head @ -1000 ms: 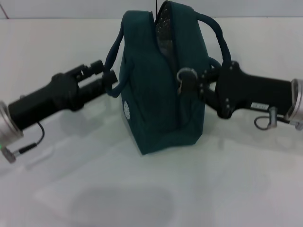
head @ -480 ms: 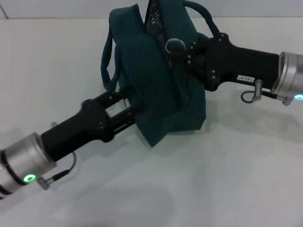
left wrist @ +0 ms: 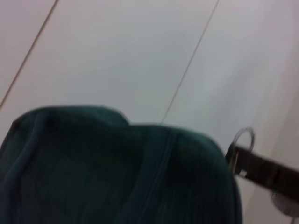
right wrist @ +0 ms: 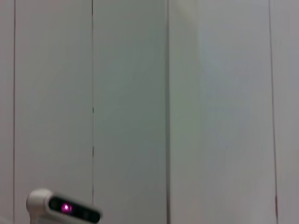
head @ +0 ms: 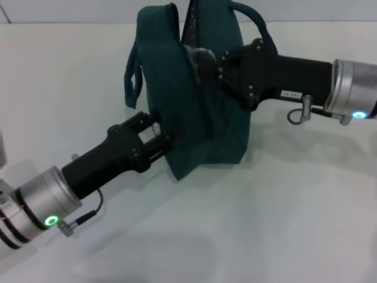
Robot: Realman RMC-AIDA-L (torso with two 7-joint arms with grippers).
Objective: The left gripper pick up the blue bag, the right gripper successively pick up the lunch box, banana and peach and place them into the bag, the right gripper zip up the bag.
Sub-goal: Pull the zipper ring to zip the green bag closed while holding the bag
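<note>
Both arms are on the teal-blue bag (head: pixel 200 100) standing on the tabletop (head: pixel 283 224): I judge zipping underway, right gripper (head: pixel 203 59) at its top, left gripper (head: pixel 159 132) bracing its side, the right's fingers closed and the left's part open; next, pull steadily along the zip.

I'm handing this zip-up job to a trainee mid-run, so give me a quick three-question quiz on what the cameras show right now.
1. True or false: the bag stands on the table.
2. Which gripper is at the zipper ring near the bag's top? A. left B. right
3. Where does the left gripper meet the bag?

Key
1. True.
2. B: the right gripper reaches it from the robot's right.
3. Low on the bag's side facing the robot's left, below the loose handle.
</note>
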